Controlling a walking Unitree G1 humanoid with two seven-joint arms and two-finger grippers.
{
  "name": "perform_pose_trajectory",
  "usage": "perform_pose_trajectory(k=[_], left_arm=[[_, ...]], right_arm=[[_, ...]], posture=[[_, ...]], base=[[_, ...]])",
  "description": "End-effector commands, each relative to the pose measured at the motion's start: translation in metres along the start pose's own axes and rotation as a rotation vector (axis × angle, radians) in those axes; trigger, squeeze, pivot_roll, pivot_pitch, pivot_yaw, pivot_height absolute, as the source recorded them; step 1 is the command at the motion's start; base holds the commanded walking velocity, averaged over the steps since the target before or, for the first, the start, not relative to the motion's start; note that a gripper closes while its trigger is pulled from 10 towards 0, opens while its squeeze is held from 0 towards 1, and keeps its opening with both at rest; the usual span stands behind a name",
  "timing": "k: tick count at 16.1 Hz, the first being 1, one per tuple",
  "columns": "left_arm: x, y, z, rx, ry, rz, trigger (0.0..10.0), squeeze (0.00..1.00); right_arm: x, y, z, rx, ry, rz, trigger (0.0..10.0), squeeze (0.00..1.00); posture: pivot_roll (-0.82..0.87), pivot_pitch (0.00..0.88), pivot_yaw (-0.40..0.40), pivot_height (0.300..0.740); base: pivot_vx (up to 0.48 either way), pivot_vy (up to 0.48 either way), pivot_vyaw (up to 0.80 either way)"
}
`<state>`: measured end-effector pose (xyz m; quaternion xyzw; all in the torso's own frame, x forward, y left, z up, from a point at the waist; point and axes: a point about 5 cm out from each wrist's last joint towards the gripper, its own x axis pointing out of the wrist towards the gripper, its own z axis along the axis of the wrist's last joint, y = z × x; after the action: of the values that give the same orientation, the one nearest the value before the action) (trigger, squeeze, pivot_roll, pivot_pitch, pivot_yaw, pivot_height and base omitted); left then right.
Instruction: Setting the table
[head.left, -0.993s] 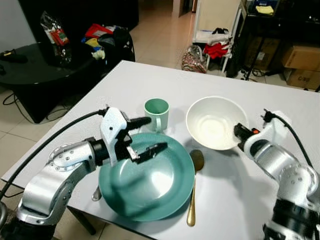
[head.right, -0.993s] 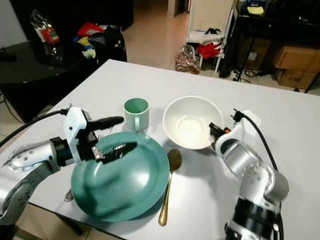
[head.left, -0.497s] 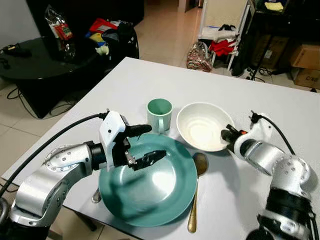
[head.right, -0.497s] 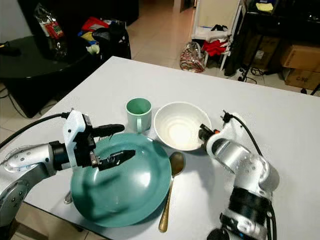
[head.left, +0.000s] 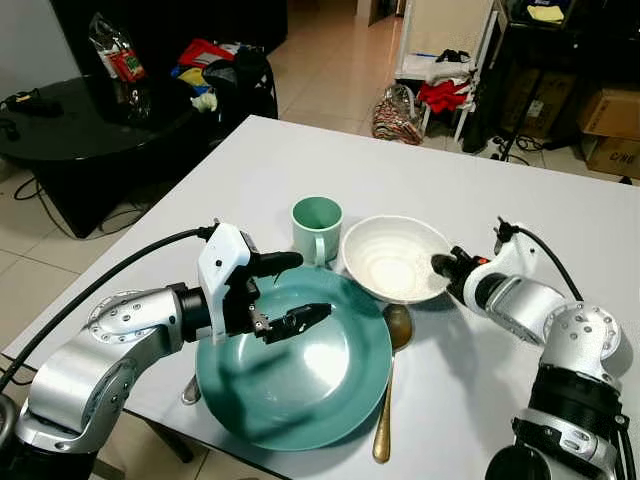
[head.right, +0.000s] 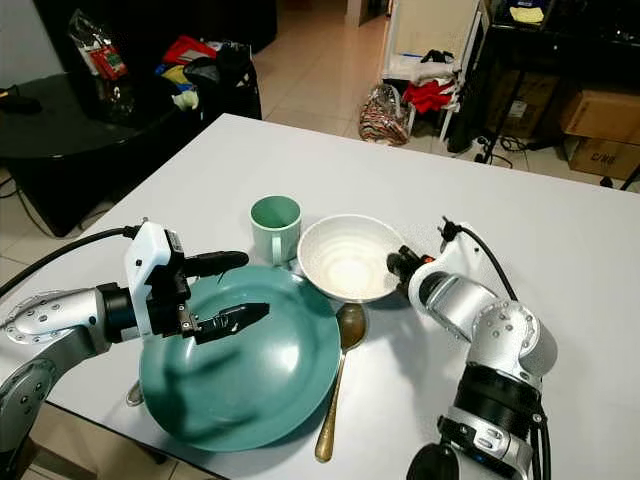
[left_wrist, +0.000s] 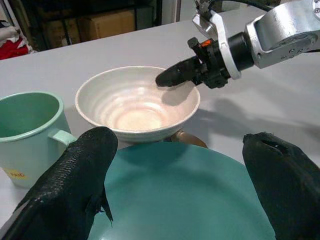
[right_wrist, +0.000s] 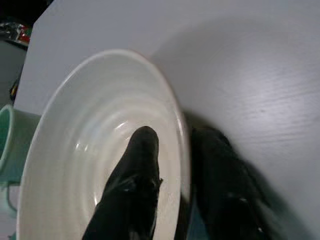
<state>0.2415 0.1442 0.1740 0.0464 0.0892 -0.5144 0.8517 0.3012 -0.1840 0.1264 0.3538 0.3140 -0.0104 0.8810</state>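
Our right gripper (right_wrist: 170, 200), pinching the rim of the white bowl (head.left: 393, 258), has carried it toward the mug (head.left: 316, 222) and plate (head.left: 295, 362) (left gripper (head.left: 287, 290) hovering, fingers spread), tightening the place setting.

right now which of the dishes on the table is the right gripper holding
The white bowl: the right gripper pinches its rim, one finger inside and one outside. The green mug and green plate are not held.

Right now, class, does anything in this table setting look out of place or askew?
Yes. The white bowl is just beyond the green plate's far rim, pinched at its edge by the right gripper. A utensil lies half hidden under the plate's left edge.
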Motion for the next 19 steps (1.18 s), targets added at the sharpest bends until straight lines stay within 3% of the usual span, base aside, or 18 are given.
perform_pose_trajectory(k=[1,4,5,6,8,12,13,14,16,17,19], left_arm=[[0.0,0.0,0.002,0.014,0.007,-0.007,10.0,0.0],[-0.006,0.002,0.003,0.002,-0.012,0.031,10.0,0.0],[-0.006,0.002,0.003,0.002,-0.012,0.031,10.0,0.0],[-0.01,0.003,0.002,-0.007,-0.006,0.053,10.0,0.0],[-0.015,0.002,0.002,-0.015,-0.011,0.072,10.0,0.0],[-0.019,0.008,0.008,-0.005,-0.07,0.173,10.0,0.0],[-0.021,0.012,0.011,0.003,-0.111,0.287,10.0,0.0],[-0.022,0.013,0.011,0.007,-0.123,0.324,10.0,0.0],[-0.024,0.013,0.01,0.016,-0.153,0.434,10.0,0.0],[-0.025,0.014,0.008,0.014,-0.153,0.484,10.0,0.0],[-0.024,0.017,0.007,0.041,-0.147,0.589,10.0,0.0]], right_arm=[[-0.003,0.005,0.003,-0.008,0.003,0.02,10.0,1.0],[-0.03,0.003,0.007,-0.039,-0.029,0.038,10.0,1.0],[-0.03,0.003,0.007,-0.039,-0.029,0.038,10.0,1.0],[-0.048,0.0,-0.002,-0.072,-0.023,0.051,10.0,1.0],[-0.064,-0.003,-0.012,-0.12,-0.016,0.04,10.0,1.0],[-0.092,0.019,-0.017,-0.219,-0.121,0.189,10.0,1.0],[-0.106,0.03,-0.014,-0.338,-0.23,0.235,10.0,1.0],[-0.111,0.034,-0.014,-0.386,-0.264,0.245,10.0,1.0],[-0.114,0.039,-0.014,-0.595,-0.404,0.134,10.0,1.0],[-0.113,0.044,-0.016,-0.649,-0.453,0.128,10.0,1.0],[-0.112,0.059,-0.023,-0.669,-0.523,0.19,10.0,1.0]], posture=[[0.03,0.0,-0.001,0.74],[0.03,0.0,-0.004,0.74],[0.03,0.0,-0.004,0.74],[0.02,0.0,0.011,0.74],[0.01,0.0,0.026,0.74],[0.0,0.0,0.05,0.74],[0.0,0.0,0.057,0.74],[0.0,0.0,0.057,0.74],[0.0,0.0,0.06,0.74],[0.0,0.0,0.057,0.74],[0.02,0.0,0.049,0.74]], base=[[0.0,0.0,0.0],[0.0,0.0,0.0],[0.0,0.0,0.0],[0.0,0.0,0.0],[0.0,0.0,0.0],[0.0,0.0,0.0],[0.0,0.0,0.0],[0.0,0.0,0.0],[0.0,0.0,0.0],[0.0,0.0,0.0],[0.0,0.0,0.66]])
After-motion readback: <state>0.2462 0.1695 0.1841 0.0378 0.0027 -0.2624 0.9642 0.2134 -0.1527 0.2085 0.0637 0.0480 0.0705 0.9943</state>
